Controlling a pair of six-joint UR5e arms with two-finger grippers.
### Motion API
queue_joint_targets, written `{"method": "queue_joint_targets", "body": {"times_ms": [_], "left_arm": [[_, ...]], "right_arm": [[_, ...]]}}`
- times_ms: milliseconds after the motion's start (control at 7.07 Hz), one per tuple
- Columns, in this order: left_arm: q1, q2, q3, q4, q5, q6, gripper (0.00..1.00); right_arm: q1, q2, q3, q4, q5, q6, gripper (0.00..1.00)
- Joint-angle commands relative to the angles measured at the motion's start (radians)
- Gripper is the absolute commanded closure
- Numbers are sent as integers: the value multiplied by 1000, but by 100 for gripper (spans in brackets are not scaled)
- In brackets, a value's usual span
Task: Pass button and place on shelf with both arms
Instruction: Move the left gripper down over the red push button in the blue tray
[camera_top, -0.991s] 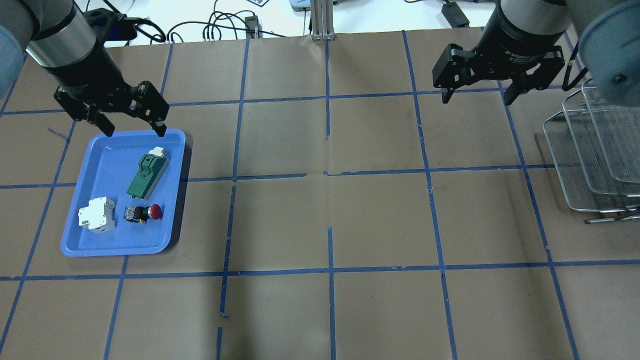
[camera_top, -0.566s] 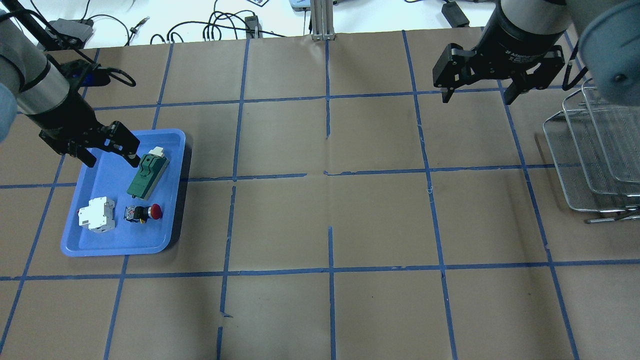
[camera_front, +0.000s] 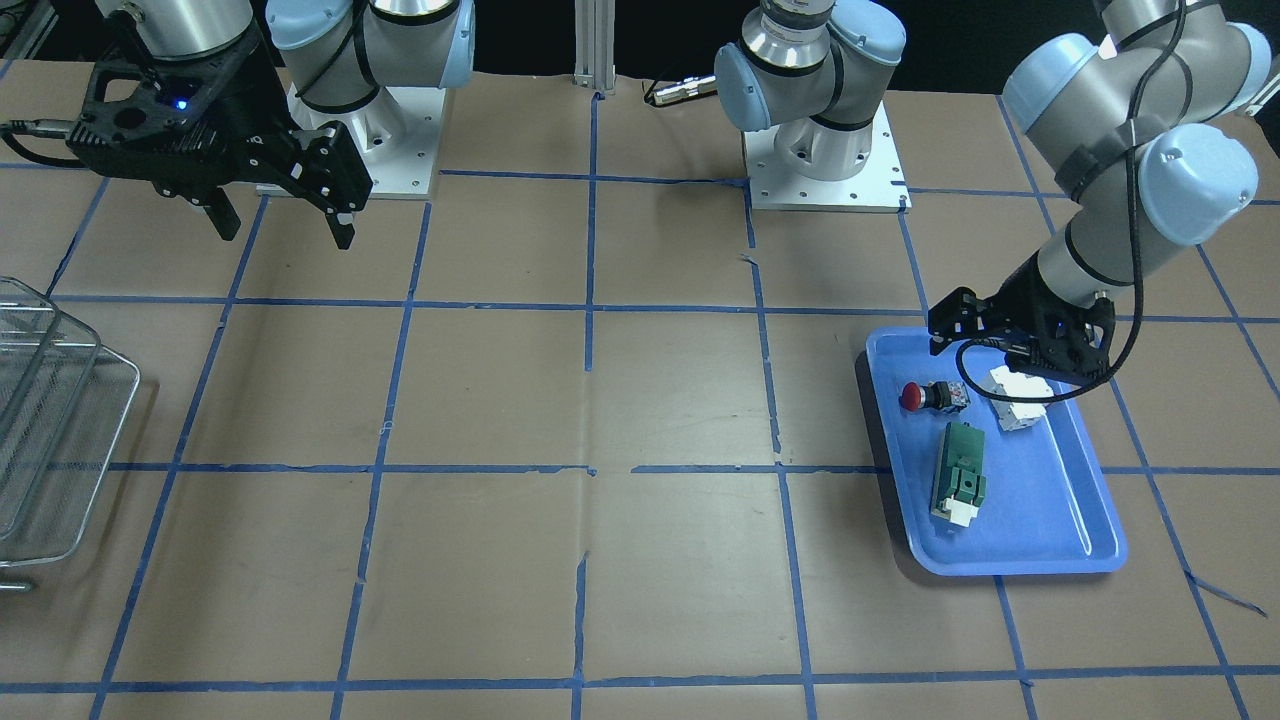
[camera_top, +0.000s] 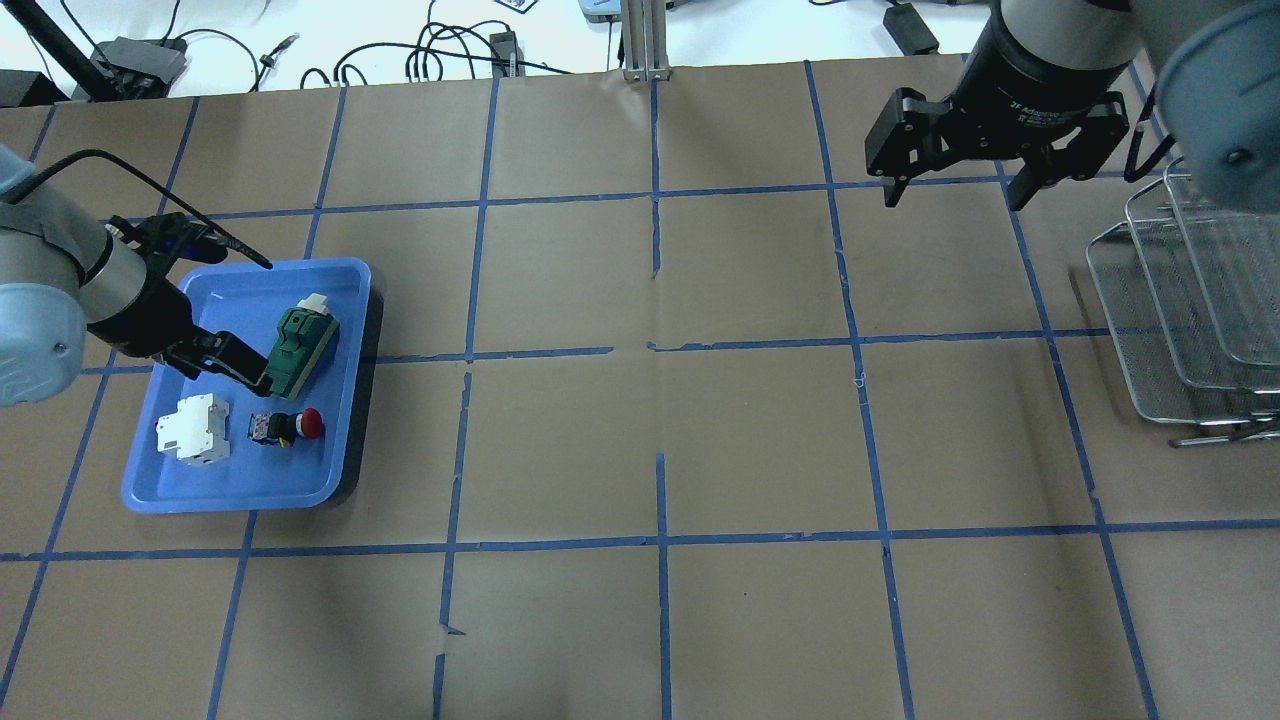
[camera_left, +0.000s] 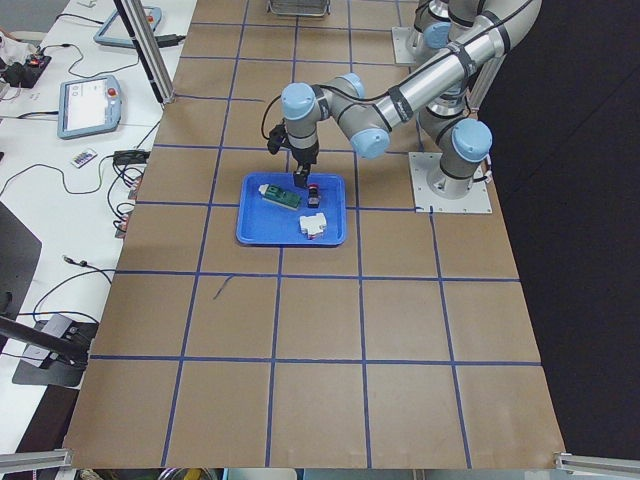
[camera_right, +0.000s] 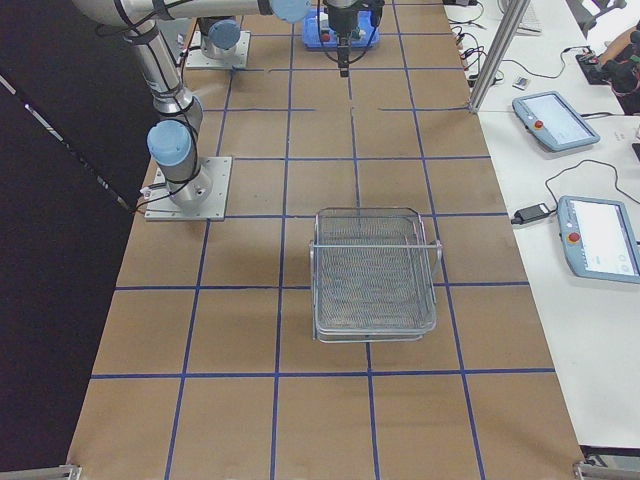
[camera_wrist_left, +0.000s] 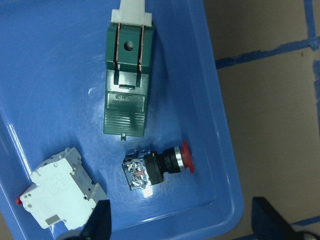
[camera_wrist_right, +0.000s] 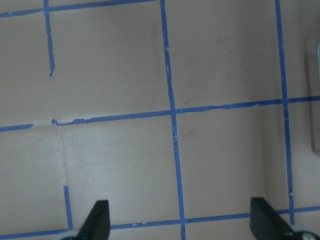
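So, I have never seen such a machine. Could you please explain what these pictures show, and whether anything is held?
This is a robot with two arms at a paper-covered table. Each arm ends in two black fingers.

Four pictures come from fixed cameras: one above, one in front, and one at each end of the table. The other two come from small cameras on the wrists, looking down between the fingers.

On one side, a blue tray holds a red-headed push button, a green module and a white breaker-like block. On the other side stands a wire-mesh shelf.

The left fingers hang open over the tray, near the button. The right fingers are open over bare table. Nothing is held.
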Motion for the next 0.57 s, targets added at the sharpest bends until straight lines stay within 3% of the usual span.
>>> {"method": "queue_joint_targets", "body": {"times_ms": [0,142,425], "left_arm": [[37,-41,-35,10,-68,326,0],[37,-59,-43,14,-68,493,0],[37,-90,-46,67,-54,624,0]], "right_arm": [[0,0,-2,-1,-1,0,0],[0,0,0,1,-2,0,0],[0,0,0,-1,-1,-2,0]]}}
